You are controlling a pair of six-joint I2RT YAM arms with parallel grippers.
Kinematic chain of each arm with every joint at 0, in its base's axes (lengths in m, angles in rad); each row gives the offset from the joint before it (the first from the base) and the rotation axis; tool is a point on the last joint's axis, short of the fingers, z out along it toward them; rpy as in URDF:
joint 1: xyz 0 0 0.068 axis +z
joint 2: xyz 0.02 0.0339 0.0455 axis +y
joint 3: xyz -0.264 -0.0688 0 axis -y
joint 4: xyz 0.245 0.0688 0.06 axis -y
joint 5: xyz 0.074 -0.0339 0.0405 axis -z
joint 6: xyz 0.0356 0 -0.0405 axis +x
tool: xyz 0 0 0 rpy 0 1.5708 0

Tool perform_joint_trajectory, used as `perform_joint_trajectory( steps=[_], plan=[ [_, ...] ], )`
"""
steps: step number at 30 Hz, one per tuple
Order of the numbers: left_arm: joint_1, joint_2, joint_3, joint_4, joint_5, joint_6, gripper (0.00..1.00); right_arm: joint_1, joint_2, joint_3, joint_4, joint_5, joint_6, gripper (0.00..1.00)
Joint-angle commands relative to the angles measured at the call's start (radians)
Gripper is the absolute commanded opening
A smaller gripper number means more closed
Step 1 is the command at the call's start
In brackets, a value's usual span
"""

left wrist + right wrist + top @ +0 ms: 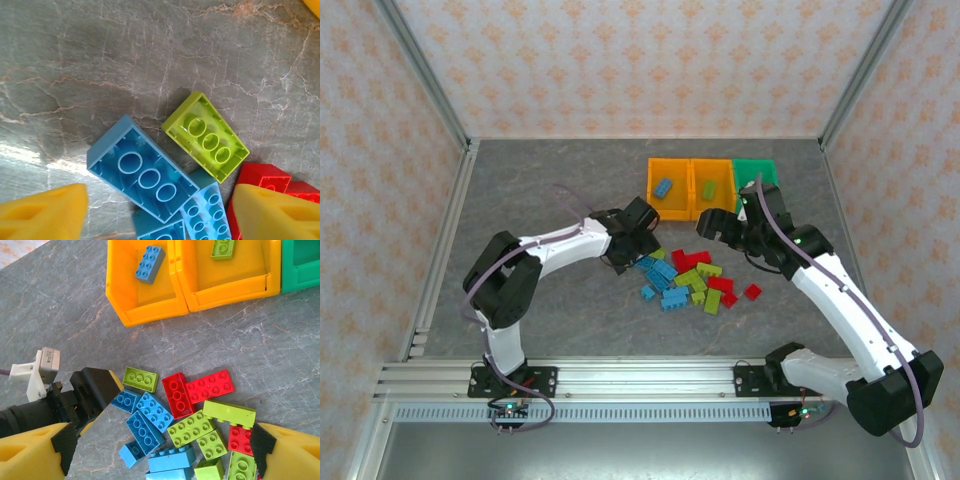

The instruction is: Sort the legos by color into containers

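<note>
Blue, lime green and red legos (685, 278) lie in a loose pile mid-table. My left gripper (638, 260) is down at the pile's left edge, open. Its yellow fingertips (45, 215) straddle an upside-down blue lego (142, 175) without touching it, and a lime lego (206, 136) lies just beyond. My right gripper (162, 460) hangs open and empty above the pile, near the containers. One orange bin (145, 310) holds a blue lego (149, 262). The other orange bin (230, 287) holds a green lego (222, 247). The green bin (300, 277) stands right of them.
The left gripper's black body (90, 390) shows beside the blue legos in the right wrist view. Aluminium frame posts and patterned walls (620, 60) bound the grey table. Bare tabletop (540, 190) lies left of the bins.
</note>
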Motion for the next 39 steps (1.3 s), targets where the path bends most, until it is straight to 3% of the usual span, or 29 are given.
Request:
perform_joint_trajectory(
  steps=[1,15,24,28,33,39],
  plan=[
    [-0.005,0.038,0.011,-0.048,0.004,-0.056,0.68,-0.002,-0.008,-0.01,-0.016,0.013,0.022,0.91],
    [0.008,0.1,0.003,-0.087,-0.002,0.005,0.6,-0.003,-0.031,-0.007,-0.027,0.018,0.055,0.91],
    [0.04,0.021,-0.058,-0.068,0.008,0.083,0.2,-0.003,-0.031,-0.01,-0.027,0.032,0.078,0.92],
    [0.032,-0.071,-0.036,-0.063,0.021,0.18,0.09,0.001,-0.038,-0.025,0.024,-0.084,0.052,0.91],
    [-0.002,-0.133,0.149,-0.076,-0.083,0.372,0.08,0.021,-0.05,-0.053,0.069,-0.166,0.044,0.91],
    [0.027,0.175,0.639,-0.202,-0.198,0.583,0.08,0.023,-0.064,-0.054,0.06,-0.111,0.076,0.92]
  ],
)
